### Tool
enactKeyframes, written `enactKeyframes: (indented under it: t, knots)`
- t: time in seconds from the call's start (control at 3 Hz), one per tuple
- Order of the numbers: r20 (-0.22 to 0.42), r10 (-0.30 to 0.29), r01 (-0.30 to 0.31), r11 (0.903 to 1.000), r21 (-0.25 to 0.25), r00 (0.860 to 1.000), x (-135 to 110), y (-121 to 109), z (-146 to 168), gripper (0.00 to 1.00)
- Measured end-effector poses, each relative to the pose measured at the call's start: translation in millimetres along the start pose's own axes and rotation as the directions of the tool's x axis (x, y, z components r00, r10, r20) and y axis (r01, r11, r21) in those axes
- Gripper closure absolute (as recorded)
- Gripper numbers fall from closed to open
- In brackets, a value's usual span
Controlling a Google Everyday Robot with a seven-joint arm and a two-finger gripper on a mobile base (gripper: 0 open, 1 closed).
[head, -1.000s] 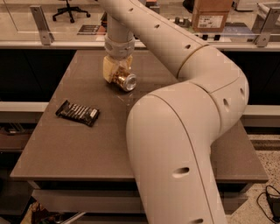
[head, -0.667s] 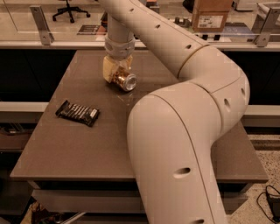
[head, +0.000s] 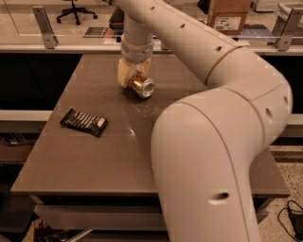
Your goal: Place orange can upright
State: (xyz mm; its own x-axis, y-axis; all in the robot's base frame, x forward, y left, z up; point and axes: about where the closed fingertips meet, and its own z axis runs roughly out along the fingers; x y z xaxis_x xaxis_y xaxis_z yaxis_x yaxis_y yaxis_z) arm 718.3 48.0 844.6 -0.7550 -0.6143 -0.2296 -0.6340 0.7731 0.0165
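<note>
Orange-gold along its body and shiny silver at the end, the orange can (head: 142,86) sits in my gripper (head: 133,79), which is clamped around the can's middle. The can is not upright: it lies tilted on its side, with its silver end pointing away from my gripper, down and towards the camera's right. Its lower edge is at or just above the surface of the brown table (head: 71,160); I cannot tell whether it touches.

My gripper hangs from above over the far half of the table, the cream wrist coming straight down onto the can. My arm (head: 208,142) bends away from it to the camera's right and then sweeps down to the near edge, where its big pale link covers much of the table's near right part.

Well apart from my gripper, nearer the camera and off to the camera's left, a dark candy bar wrapper (head: 84,122) lies flat on the table, set at a slant.

Beyond my gripper, past the table's far edge, a cardboard box (head: 228,15) stands to the camera's right, and the base of an office chair (head: 75,10) shows on the floor to the left.
</note>
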Motion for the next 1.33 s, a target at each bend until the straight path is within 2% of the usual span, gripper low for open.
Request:
enactKeyframes:
  t: [0.67,1.0,1.33]
  knots:
    - [0.091,0.086,-0.089,0.9954,0.035,0.992,36.8,-23.5,-41.7,1.0]
    - [0.165,0.119,-0.127,0.991,0.042,0.979,48.5,-31.6,-60.4,1.0]
    - [0.254,0.139,-0.156,0.9866,0.047,0.957,49.3,-42.0,-83.4,1.0]
